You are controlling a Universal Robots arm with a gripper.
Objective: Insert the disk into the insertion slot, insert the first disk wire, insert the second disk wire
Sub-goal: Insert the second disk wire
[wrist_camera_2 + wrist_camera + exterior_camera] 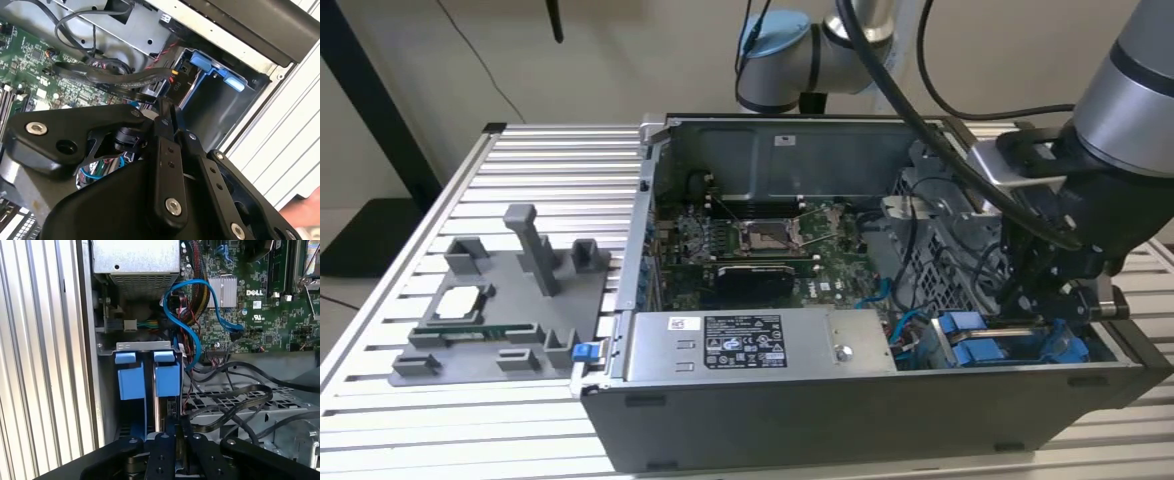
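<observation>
Gripper (pixel 1037 300) lowered into the near right-hand corner of the computer case (pixel 854 420) in the exterior view, fingers pinched together on what looks like a black disk wire (pixel 120 80), judged from both wrist views. Disk (pixel 167 380) seated edge-up in the insertion slot (pixel 142 346). Best kept square to the connector, pushed gently, clear of the blue data cable (pixel 192 335).

Power-supply box (pixel 761 345) lies at the exterior view's left of the insertion slot (pixel 987 345).
</observation>
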